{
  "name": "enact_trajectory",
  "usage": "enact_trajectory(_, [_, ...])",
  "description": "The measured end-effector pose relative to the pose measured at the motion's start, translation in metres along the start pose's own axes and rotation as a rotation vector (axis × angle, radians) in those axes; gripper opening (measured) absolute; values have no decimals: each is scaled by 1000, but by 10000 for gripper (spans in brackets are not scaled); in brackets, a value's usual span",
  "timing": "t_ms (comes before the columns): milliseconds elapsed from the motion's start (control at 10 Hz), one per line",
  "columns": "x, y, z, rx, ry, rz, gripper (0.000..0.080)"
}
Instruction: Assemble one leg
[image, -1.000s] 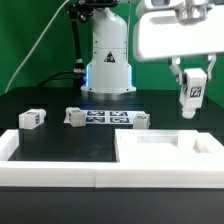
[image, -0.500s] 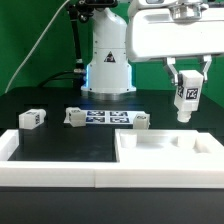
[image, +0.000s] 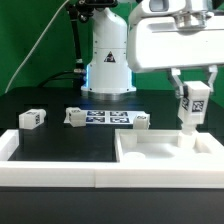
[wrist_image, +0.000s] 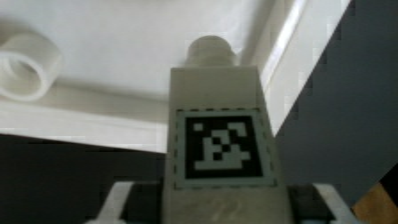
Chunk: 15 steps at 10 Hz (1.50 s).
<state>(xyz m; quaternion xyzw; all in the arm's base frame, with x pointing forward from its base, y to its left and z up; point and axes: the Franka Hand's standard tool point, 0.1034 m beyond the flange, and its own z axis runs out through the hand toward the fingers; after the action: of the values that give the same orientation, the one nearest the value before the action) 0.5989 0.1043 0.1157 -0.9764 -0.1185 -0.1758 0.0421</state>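
Observation:
My gripper is shut on a white leg and holds it upright by its upper part. The leg's lower end hangs close over the far right part of the large white panel; I cannot tell if they touch. In the wrist view the leg fills the middle with its tag facing the camera, between my gripper fingers. Its tip points at the panel, near the panel's raised rim. A round socket sits off to one side. Three more legs lie on the table.
The marker board lies flat between two of the loose legs. The arm's white base stands behind it. A low white wall runs along the front of the table.
My gripper has shifted a little with the leg toward the exterior view's camera. The leg's lower end is now close over the panel. The loose legs have not moved.

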Motion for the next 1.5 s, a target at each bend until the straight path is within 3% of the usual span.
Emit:
enact_trajectory(300, [34, 3, 27, 12, 22, 6, 294])
enact_trajectory(500, [43, -1, 36, 13, 50, 16, 294])
enact_trajectory(1000, [37, -9, 29, 6, 84, 2, 294])
enact_trajectory(1200, [27, -10, 23, 4, 76, -2, 294])
enact_trajectory(1500, [15, -9, 26, 1, 68, -4, 294])
